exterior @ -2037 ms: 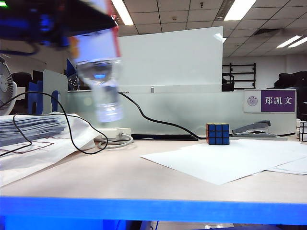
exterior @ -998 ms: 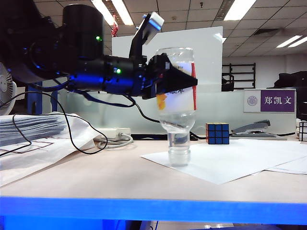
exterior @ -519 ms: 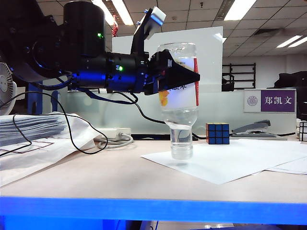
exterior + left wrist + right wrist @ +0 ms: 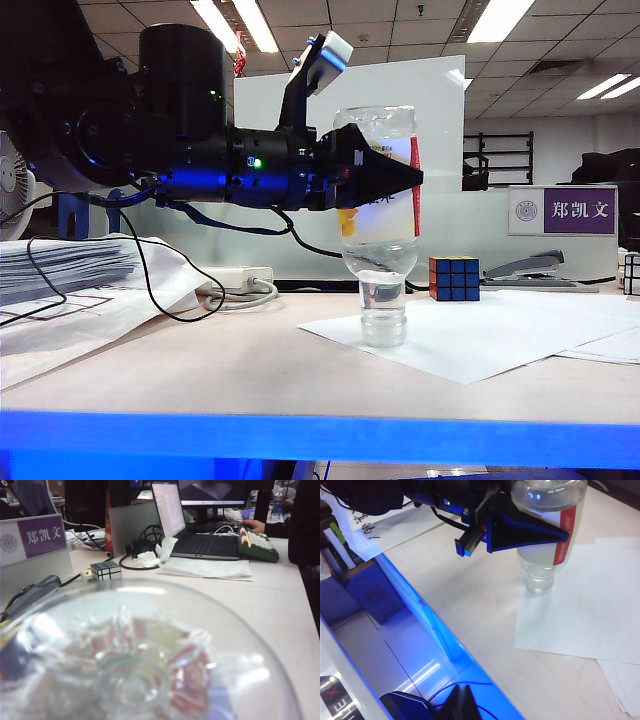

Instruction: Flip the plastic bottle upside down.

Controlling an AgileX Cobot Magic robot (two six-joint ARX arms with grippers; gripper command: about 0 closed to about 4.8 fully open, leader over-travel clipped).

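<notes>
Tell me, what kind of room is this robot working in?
Most likely an open-plan office. There are ceiling panel lights, a desk name plate beside a stapler, and a laptop with a keyboard on a nearby desk.

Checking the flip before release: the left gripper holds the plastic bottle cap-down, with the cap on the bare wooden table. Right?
Nearly. The left gripper does hold the plastic bottle cap-down, but the exterior view shows its cap on the white paper sheet, not bare table.

Pale desk (image 4: 250, 370) under white paper sheets (image 4: 480, 335), Rubik's cube (image 4: 454, 278), stapler (image 4: 530, 268).
</notes>
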